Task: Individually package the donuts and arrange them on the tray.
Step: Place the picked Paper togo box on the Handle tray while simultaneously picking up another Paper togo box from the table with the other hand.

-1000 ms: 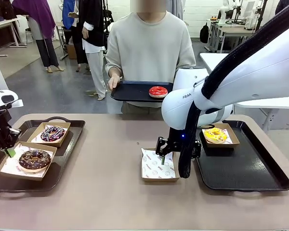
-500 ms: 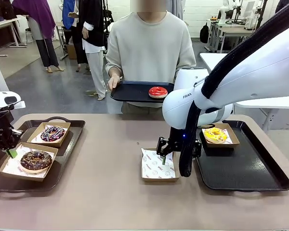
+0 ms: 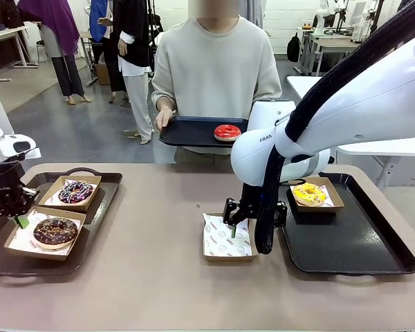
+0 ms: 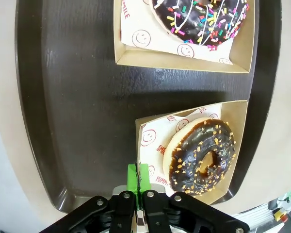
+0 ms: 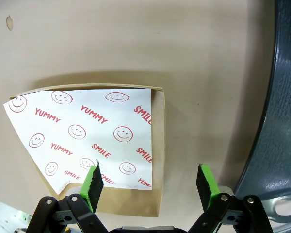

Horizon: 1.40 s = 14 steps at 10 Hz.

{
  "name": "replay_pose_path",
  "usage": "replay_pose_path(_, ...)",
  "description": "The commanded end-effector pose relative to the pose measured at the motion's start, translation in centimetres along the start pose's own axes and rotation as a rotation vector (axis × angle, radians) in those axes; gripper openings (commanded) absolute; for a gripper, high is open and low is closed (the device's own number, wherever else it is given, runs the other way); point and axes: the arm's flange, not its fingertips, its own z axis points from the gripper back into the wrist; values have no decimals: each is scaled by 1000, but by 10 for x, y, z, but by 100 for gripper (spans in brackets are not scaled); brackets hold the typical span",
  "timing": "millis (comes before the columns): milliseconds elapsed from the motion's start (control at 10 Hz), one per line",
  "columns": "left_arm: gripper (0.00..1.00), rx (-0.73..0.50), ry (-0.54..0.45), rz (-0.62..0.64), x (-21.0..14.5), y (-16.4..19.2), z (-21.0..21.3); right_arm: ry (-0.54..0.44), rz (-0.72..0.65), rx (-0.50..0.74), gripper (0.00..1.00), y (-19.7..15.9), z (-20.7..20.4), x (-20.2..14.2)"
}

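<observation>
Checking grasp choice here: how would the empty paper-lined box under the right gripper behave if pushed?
The empty cardboard box looks thin and carries nothing, so it would probably slide easily. Its loose printed liner overhangs one side and may shift or lift.

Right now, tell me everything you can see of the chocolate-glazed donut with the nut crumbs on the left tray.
The chocolate-glazed ring donut has dark glossy icing dotted with pale nut crumbs, a tan dough edge below the icing and an open centre hole. It lies flat on white paper printed with red smileys, inside a shallow brown cardboard box on the dark plastic tray. The robot's left hand, shut, pinches the box's edge, not the donut.
</observation>
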Motion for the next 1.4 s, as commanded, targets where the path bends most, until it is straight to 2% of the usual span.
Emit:
replay_pose_path(0, 1, 30, -23, 22, 4, -4, 0, -19, 21, -25, 100, 4, -2, 7)
replay_pose_path(400, 1, 110, -65, 27, 1, -9, -3, -18, 25, -24, 100, 3, -4, 7)
replay_pose_path(600, 1, 108, -70, 31, 1, -10, -3, -17, 30, -21, 100, 3, -5, 8)
replay_pose_path(700, 1, 107, -66, 27, 1, -10, -3, -16, 36, -19, 93, 3, -5, 8)
replay_pose_path(800, 1, 105, -63, 23, 1, -11, -4, -19, 43, -18, 60, 3, -5, 8)
replay_pose_path(900, 1, 101, -59, 20, 1, -11, -3, -19, 50, -20, 34, 3, -6, 7)
replay_pose_path(1000, 1, 100, -59, 18, 0, -11, -2, -21, 49, -19, 1, 3, -5, 7)
replay_pose_path(1100, 1, 96, -62, 19, 0, -10, 0, -23, 47, -19, 0, 4, -5, 7)
replay_pose_path(1300, 30, 90, -59, 23, -1, -10, 1, -20, 45, -22, 0, 5, -6, 7)
